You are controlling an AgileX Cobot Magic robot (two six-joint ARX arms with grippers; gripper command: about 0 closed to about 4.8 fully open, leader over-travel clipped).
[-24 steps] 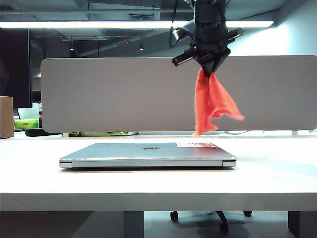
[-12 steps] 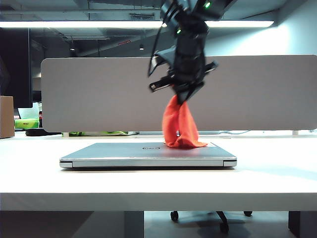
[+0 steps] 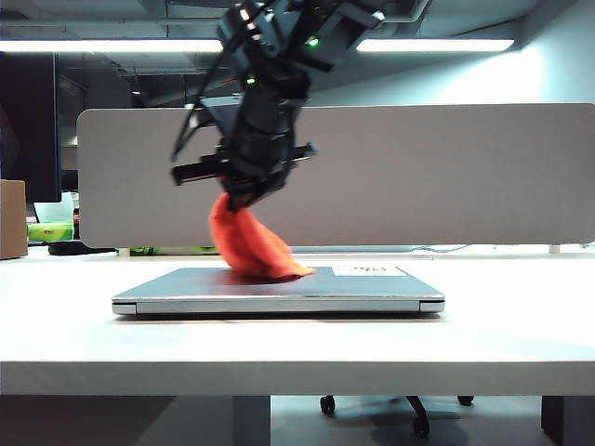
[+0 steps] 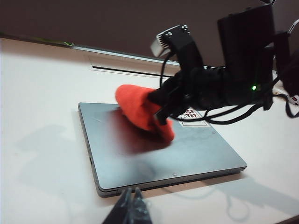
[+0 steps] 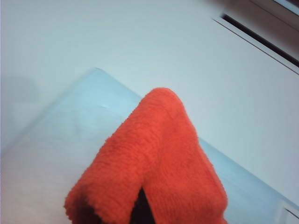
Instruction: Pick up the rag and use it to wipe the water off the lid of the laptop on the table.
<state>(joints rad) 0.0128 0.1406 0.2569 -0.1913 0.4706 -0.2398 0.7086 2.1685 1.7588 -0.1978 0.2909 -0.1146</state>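
1. Plainly, the laptop lies closed and flat near the middle of the white table, with bare tabletop open on every side of it; a grey divider panel stands behind it.
2. The right gripper hangs over the left-centre of the lid, its jaws pinched together on the top of the rag.
3. The rag, orange-red and fuzzy, droops from that grip in a folded cone; its lower end lies on the lid, left of the white sticker with red print.
4. The left gripper hangs well above the near side of the table, just in front of the laptop's front edge and well apart from the rag; its two tips are pressed together on nothing.
5. Hard to make out: the water on the lid cannot be seen in any view, the rag covers the spot where a logo would be, and the right gripper is motion-blurred. In the right wrist view the rag fills the foreground and hides the fingertips.
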